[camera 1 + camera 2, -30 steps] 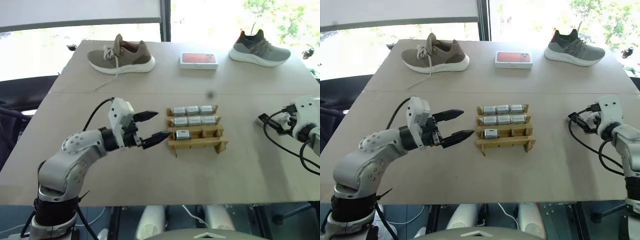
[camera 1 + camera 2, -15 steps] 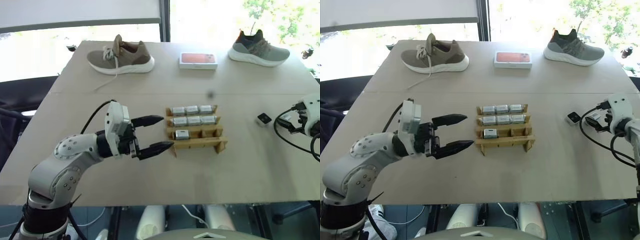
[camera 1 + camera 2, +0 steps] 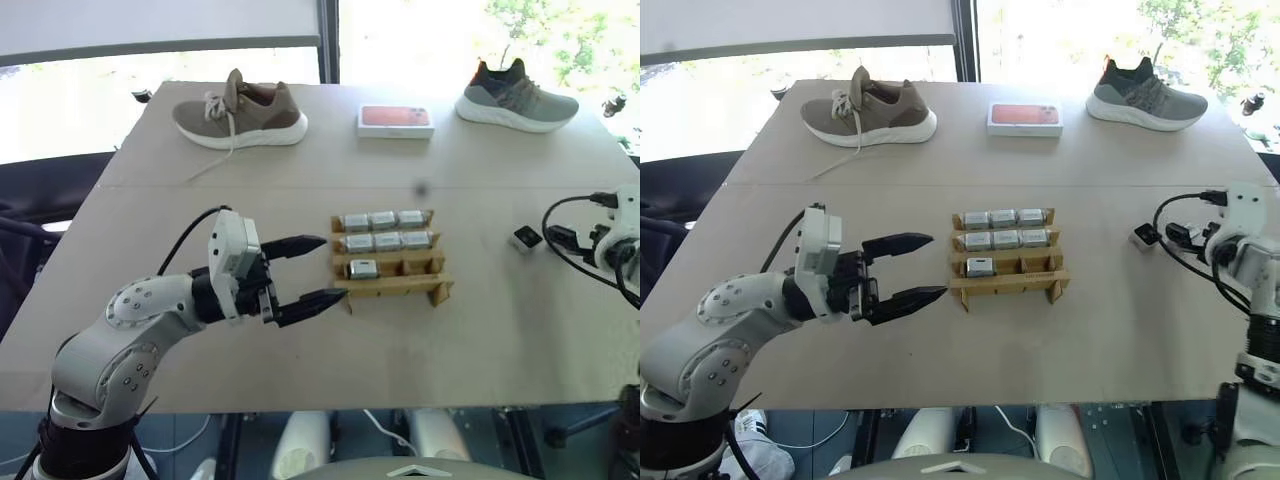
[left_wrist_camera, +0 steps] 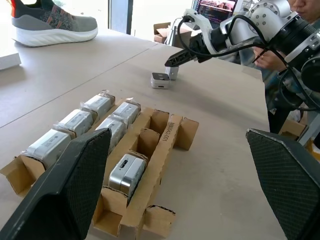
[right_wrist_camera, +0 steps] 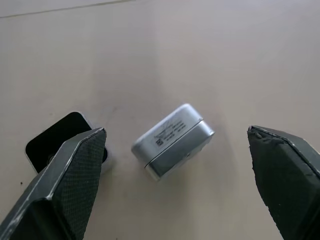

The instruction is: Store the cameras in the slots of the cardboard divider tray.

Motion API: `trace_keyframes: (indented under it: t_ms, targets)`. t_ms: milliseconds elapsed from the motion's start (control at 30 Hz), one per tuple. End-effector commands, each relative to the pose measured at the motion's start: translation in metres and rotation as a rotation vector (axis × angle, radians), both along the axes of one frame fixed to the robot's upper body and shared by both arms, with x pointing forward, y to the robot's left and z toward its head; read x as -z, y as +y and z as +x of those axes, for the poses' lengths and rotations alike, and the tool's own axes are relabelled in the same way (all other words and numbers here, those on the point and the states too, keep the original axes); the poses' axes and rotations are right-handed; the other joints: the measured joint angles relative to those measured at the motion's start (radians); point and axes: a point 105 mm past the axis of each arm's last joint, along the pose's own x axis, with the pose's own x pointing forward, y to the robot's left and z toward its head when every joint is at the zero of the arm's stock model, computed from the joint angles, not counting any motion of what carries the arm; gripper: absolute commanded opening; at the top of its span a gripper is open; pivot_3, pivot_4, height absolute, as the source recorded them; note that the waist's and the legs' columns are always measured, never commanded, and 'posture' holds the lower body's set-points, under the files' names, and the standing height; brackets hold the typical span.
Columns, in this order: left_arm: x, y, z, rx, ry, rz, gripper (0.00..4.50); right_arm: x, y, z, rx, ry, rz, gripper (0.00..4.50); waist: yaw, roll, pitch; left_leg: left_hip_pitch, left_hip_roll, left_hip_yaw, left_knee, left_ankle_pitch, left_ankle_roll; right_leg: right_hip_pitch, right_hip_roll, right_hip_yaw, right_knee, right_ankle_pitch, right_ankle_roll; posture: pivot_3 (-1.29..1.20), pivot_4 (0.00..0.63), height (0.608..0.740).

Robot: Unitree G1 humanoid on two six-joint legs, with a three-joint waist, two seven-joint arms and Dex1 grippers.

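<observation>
The cardboard divider tray (image 3: 392, 288) stands mid-table. Its two far rows each hold three silver-grey cameras (image 3: 384, 220), and one more camera (image 3: 364, 268) sits in the left slot of the near row. My left gripper (image 3: 322, 270) is open, level, just left of the tray and apart from it. Two loose cameras lie on the table at the right: a silver one (image 5: 172, 140) and a dark-faced one (image 5: 60, 139). My right gripper (image 3: 1170, 236) is open and angled down at them, the silver one lying between its fingertips, untouched.
At the far edge of the table lie a brown shoe (image 3: 240, 110), a white box with an orange-red top (image 3: 396, 121) and a grey shoe (image 3: 515, 95). A person (image 4: 280, 50) sits beyond the right side of the table.
My left gripper has drawn back a little from the tray's left end. My right wrist has rolled, and a loose camera now shows beside its fingertips.
</observation>
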Motion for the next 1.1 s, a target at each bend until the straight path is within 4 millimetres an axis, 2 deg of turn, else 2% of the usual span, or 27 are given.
trace_keyframes:
  t_ms: [33,233,533,733,867,1033,1100]
  targets:
    - [-0.010,-0.007,-0.006,0.040,-0.048,-0.014,4.47,-0.023,-0.010,-0.004,0.192,-0.015,-0.019,4.50,0.000,0.000,0.000,0.000,0.000,0.000,0.000,0.000,0.000,0.000,0.000,0.000,0.000,0.000,0.000,0.00,0.150,0.740]
    - [-0.011,-0.009,-0.005,0.053,-0.052,-0.017,4.47,-0.023,-0.006,0.002,0.313,0.008,0.045,4.50,0.003,0.001,0.000,-0.001,-0.001,-0.001,0.000,0.000,-0.001,0.000,0.000,-0.001,-0.002,0.000,0.000,0.00,0.150,0.740]
    - [-0.018,-0.006,-0.017,0.119,-0.104,-0.018,4.47,-0.015,0.000,0.010,0.341,0.050,0.089,4.50,-0.002,0.002,0.000,-0.001,-0.001,0.001,-0.002,0.000,-0.001,-0.001,0.000,-0.002,-0.003,0.000,0.000,0.00,0.150,0.740]
    - [-0.017,0.003,-0.013,0.097,-0.131,0.010,4.47,-0.014,-0.001,0.015,0.336,0.052,0.110,4.50,-0.006,0.002,0.000,-0.001,-0.001,0.000,-0.002,0.000,0.000,-0.001,0.000,-0.002,-0.003,0.000,0.000,0.00,0.150,0.740]
    - [-0.016,0.006,-0.011,0.085,-0.139,0.024,4.50,-0.012,-0.003,0.017,0.338,0.057,0.108,3.27,-0.008,0.002,0.000,-0.001,-0.001,0.001,-0.002,0.000,0.000,-0.001,0.000,-0.002,-0.003,0.000,0.000,0.00,0.150,0.740]
    - [-0.016,0.006,-0.011,0.081,-0.143,0.023,4.50,-0.011,-0.006,0.015,0.333,0.077,0.080,0.82,-0.014,0.003,0.000,-0.001,-0.001,0.000,-0.002,0.000,0.000,-0.001,0.000,-0.002,-0.003,0.000,0.000,0.00,0.150,0.740]
    - [-0.016,0.006,-0.011,0.079,-0.143,0.022,4.50,-0.011,-0.007,0.013,0.325,0.079,0.068,0.81,-0.019,0.003,0.000,-0.001,-0.001,0.001,-0.002,0.000,0.000,-0.001,0.000,-0.002,-0.003,0.000,0.000,0.00,0.150,0.740]
